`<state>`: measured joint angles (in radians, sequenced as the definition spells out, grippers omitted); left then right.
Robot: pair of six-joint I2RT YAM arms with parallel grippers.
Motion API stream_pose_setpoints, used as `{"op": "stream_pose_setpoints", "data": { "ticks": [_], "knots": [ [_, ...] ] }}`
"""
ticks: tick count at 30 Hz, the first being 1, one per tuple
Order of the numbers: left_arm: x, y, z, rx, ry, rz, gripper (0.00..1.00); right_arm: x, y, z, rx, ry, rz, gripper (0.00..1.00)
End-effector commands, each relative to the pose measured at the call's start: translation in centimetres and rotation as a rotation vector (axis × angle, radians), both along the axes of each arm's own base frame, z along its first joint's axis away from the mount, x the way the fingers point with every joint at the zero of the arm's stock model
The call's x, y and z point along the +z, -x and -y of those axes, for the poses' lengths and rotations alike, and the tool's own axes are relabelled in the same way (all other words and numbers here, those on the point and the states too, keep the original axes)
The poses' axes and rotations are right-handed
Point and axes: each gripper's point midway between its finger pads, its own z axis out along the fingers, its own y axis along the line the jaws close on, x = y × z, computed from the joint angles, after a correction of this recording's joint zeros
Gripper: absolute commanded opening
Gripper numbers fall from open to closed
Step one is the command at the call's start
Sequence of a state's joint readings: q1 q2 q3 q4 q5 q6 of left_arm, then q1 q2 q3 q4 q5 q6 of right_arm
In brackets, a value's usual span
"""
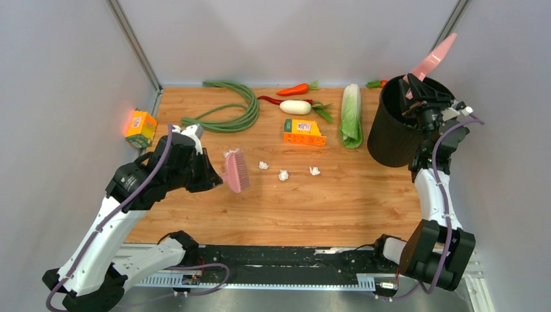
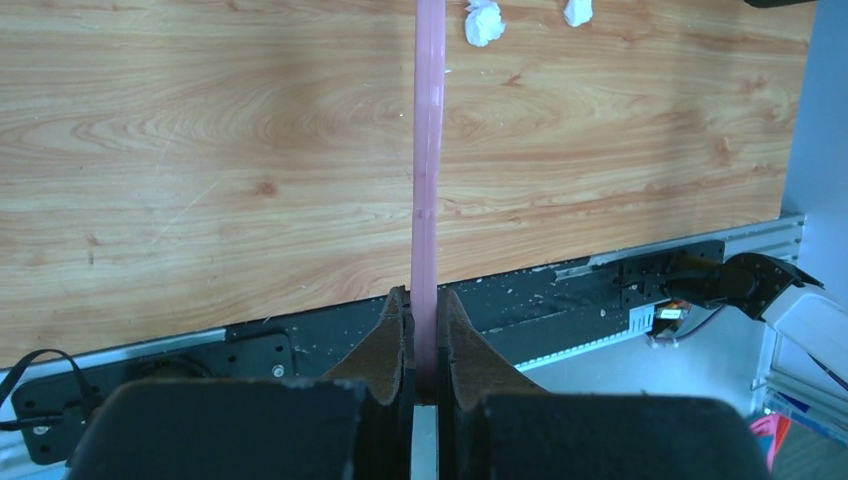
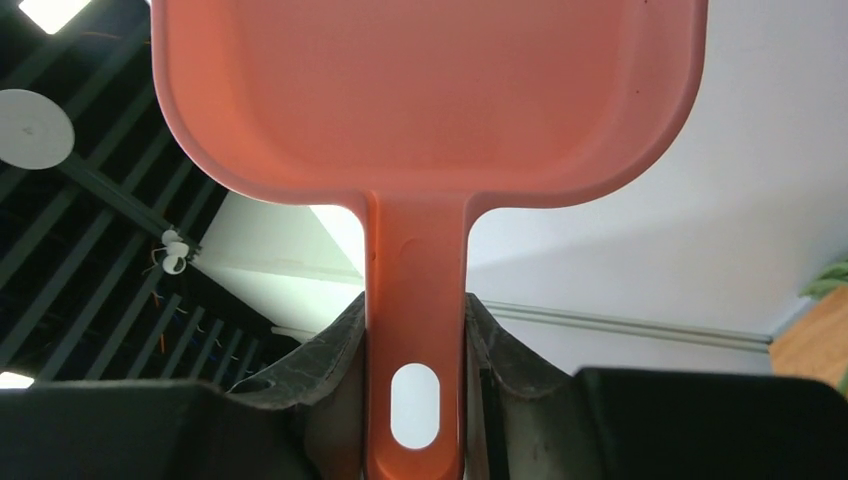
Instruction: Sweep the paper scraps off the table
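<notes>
Three paper scraps (image 1: 263, 165) (image 1: 283, 175) (image 1: 314, 171) lie in a loose row mid-table (image 1: 338, 201). Just left of them my left gripper (image 1: 217, 174) is shut on the handle of a pink brush (image 1: 236, 171), bristle head hanging above the wood. In the left wrist view the brush handle (image 2: 428, 180) runs edge-on out of the gripper (image 2: 426, 300), with two scraps (image 2: 484, 22) (image 2: 578, 10) at the top. My right gripper (image 1: 414, 84) is shut on a pink dustpan (image 1: 434, 58), tilted up over a black bin (image 1: 393, 127). The right wrist view shows the pan (image 3: 430, 90) and its handle clamped in the gripper (image 3: 415, 310).
Along the back lie green beans (image 1: 227, 107), a carrot (image 1: 295, 89), a white radish (image 1: 295, 107), an orange box (image 1: 304, 132) and a cabbage (image 1: 351, 116). A yellow carton (image 1: 140, 128) sits at the left edge. The bin stands at the right edge.
</notes>
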<state>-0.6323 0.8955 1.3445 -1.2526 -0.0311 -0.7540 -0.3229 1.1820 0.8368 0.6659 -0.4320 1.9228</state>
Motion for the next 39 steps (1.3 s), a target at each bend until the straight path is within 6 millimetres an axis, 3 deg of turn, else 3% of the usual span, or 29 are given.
{"op": "stream_pose_setpoints", "data": {
  "ticks": [1,10,17,23,29,33,39],
  "knots": [
    [0.8,-0.1,-0.2,0.013,0.01,0.019,0.0,5.5,3.1,1.1,0.054,-0.254,0.183,0.0],
    [1.8,-0.3,-1.1,0.017,-0.042,0.041,0.0,7.2,2.6,-2.6,0.171,0.0,0.124,0.0],
    [2.7,-1.5,-4.7,0.122,-0.225,0.083,0.0,8.2,3.2,-6.1,0.253,0.307,0.059,0.0],
    [1.2,-4.3,-7.3,0.24,-0.412,0.06,0.0,5.7,5.0,-8.2,0.298,0.37,0.001,0.0],
    [0.8,-7.7,-9.9,0.439,-0.423,0.063,0.0,2.3,6.7,-10.5,0.385,0.437,-0.091,0.0],
    [1.3,-10.3,-12.2,0.594,-0.413,0.113,0.0,0.4,7.7,-12.3,0.45,0.51,-0.145,0.0],
    [0.0,-13.9,-17.5,0.724,-0.644,0.072,0.0,-2.7,9.7,-16.1,0.594,0.557,-0.209,0.0]
  ]
}}
